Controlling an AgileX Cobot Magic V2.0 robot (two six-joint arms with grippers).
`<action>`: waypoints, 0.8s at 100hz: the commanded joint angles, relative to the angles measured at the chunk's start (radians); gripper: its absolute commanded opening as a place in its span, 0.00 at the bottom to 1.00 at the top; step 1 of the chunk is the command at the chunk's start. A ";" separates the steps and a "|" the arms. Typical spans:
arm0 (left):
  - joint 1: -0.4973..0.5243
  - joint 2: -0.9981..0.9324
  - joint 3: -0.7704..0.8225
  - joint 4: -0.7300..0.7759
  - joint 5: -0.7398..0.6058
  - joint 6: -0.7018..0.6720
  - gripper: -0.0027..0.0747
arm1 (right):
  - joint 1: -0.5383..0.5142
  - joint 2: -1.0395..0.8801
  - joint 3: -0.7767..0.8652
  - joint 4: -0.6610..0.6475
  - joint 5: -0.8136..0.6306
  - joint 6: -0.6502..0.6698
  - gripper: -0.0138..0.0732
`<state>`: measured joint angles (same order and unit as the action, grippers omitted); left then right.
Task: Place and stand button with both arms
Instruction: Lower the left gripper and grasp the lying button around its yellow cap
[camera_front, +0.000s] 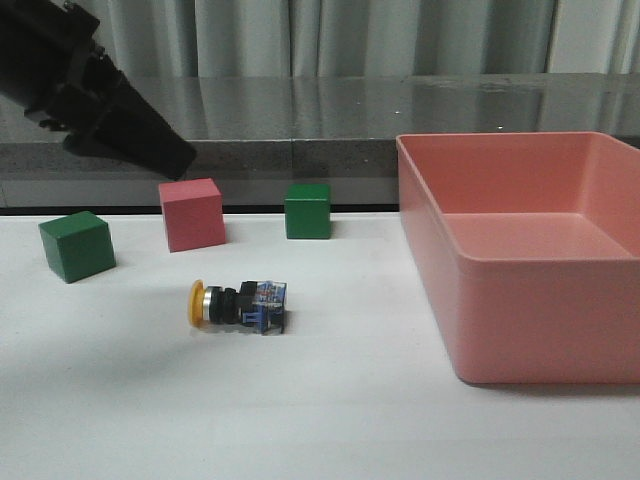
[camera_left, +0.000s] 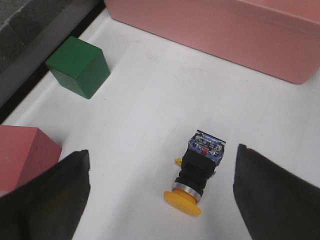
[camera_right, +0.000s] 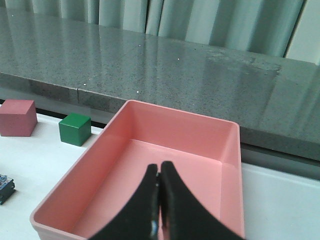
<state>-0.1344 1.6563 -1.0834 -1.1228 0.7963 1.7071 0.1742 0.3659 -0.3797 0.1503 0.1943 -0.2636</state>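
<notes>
The button (camera_front: 238, 305) lies on its side on the white table, its yellow cap towards the left and its blue-clear base towards the right. My left arm's gripper (camera_front: 165, 155) hangs in the air at the far left, above and in front of the cubes. In the left wrist view this gripper (camera_left: 162, 152) is open and empty, and the button (camera_left: 197, 172) lies on the table below, nearer one finger (camera_left: 270, 195). My right gripper (camera_right: 159, 167) is shut and empty in front of the pink bin (camera_right: 100, 165). The button's base (camera_right: 4, 187) shows at that view's edge.
A green cube (camera_front: 77, 245), a red cube (camera_front: 192, 213) and a second green cube (camera_front: 307, 210) stand in a row behind the button. A large empty pink bin (camera_front: 520, 330) fills the right side. A grey stone ledge (camera_front: 320, 110) runs behind the table.
</notes>
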 joint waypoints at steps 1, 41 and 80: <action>0.022 0.007 -0.030 -0.076 0.060 0.078 0.77 | -0.007 0.004 -0.027 0.001 -0.084 0.003 0.09; 0.035 0.191 -0.030 -0.126 0.110 0.268 0.77 | -0.007 0.004 -0.027 0.001 -0.084 0.003 0.09; 0.035 0.200 -0.028 -0.145 0.188 0.394 0.77 | -0.007 0.004 -0.027 0.001 -0.085 0.003 0.09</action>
<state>-0.1022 1.8998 -1.0897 -1.2118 0.9031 2.0280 0.1742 0.3659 -0.3797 0.1503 0.1926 -0.2636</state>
